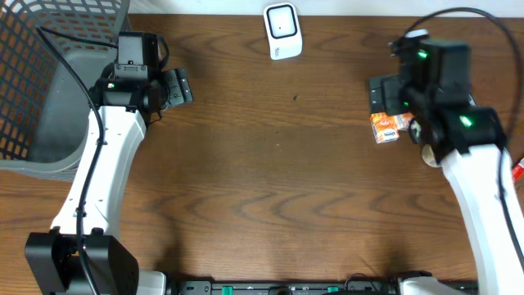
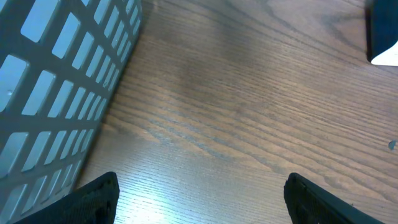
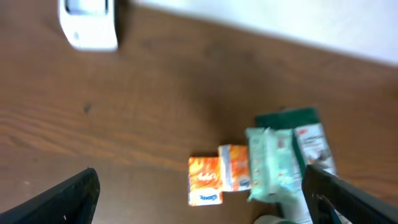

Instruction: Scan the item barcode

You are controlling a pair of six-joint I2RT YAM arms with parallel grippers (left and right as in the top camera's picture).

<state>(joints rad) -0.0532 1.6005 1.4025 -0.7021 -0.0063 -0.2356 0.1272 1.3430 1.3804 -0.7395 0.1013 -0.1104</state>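
Observation:
A white barcode scanner [image 1: 282,31] stands at the table's far edge and also shows top left in the right wrist view [image 3: 90,22]. The items lie in a cluster at the right: two orange packets [image 3: 205,179], a pale green pack [image 3: 270,163] and a white packet [image 3: 314,144] on something dark green. Overhead, only the two orange packets show beside the arm. My right gripper [image 3: 205,202] hangs open above the cluster, touching nothing. My left gripper [image 2: 202,202] is open over bare wood beside the basket, with nothing between its fingers.
A grey mesh basket [image 1: 49,82] fills the far left corner; its wall [image 2: 56,93] is close to my left fingers. A round pale object [image 1: 427,154] lies half hidden under the right arm. A cable loops above the right arm.

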